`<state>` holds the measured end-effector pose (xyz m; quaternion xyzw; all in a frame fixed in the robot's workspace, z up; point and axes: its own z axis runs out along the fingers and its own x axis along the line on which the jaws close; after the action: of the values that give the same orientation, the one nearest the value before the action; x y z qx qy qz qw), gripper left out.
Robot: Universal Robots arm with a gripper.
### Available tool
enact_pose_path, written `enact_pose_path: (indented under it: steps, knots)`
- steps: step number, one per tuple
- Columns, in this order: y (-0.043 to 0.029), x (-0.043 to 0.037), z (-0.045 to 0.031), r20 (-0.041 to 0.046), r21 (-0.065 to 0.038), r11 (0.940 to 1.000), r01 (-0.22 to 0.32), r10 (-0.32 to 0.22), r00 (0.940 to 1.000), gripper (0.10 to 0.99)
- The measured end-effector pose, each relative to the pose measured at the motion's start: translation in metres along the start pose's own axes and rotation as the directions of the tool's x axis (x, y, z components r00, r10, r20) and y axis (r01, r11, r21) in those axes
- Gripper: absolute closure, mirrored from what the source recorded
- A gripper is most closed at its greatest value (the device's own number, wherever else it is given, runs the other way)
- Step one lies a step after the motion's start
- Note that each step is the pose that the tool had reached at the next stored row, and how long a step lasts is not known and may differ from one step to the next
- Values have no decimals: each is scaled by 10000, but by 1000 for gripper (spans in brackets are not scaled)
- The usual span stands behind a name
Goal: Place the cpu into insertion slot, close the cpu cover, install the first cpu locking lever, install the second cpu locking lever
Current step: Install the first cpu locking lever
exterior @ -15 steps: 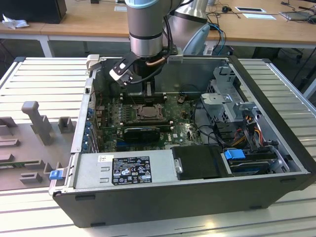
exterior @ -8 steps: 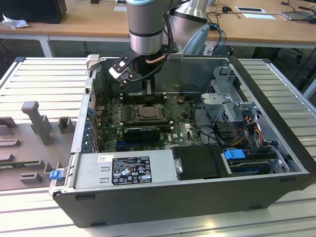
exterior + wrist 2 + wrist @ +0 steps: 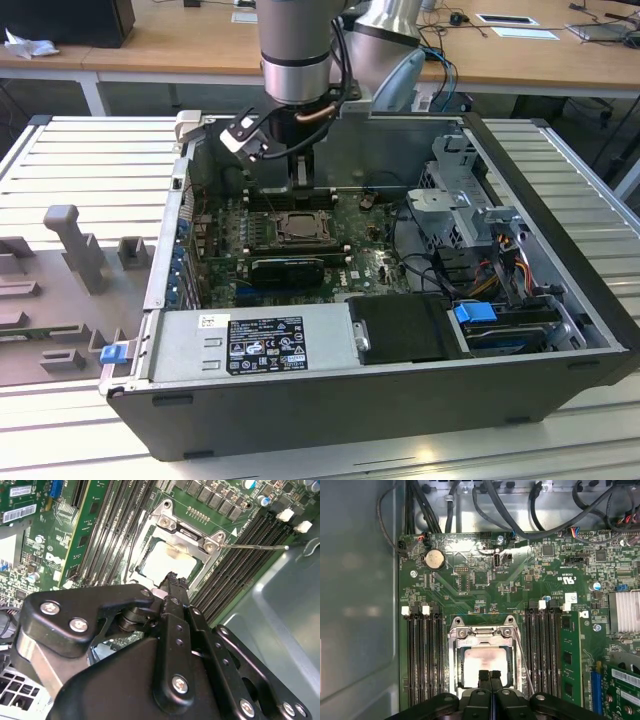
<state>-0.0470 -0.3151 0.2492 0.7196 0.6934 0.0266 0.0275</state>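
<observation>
The cpu (image 3: 485, 661) lies flat in the insertion slot (image 3: 298, 228) on the green motherboard, its pale metal top showing through the window of the cpu cover (image 3: 482, 633). The cover lies down over the chip. One thin wire lever (image 3: 255, 546) sticks out sideways over the memory slots. Another lever (image 3: 134, 530) runs along the socket's opposite side. My gripper (image 3: 490, 676) hangs just above the near edge of the socket, its two black fingers pressed together with nothing between them. It also shows in the second wrist view (image 3: 172, 580) and the exterior view (image 3: 300, 178).
Long black memory slots (image 3: 422, 655) flank the socket on both sides. The open case holds a grey power supply (image 3: 250, 340), a black box (image 3: 405, 328), a drive cage (image 3: 470, 215) and cables. A grey fixture (image 3: 75, 250) stands on the table at the exterior view's left.
</observation>
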Motion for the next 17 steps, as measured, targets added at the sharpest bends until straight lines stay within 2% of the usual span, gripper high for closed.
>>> enact_pose_path:
  steps: [2,5,17]
  knots:
    - [2,0,-25,0,0,10000,0,0,10000,980]
    - [8,0,-107,5,0,10000,1,-1,10000,980]
    - [23,0,-306,8,0,10000,1,-1,10000,980]
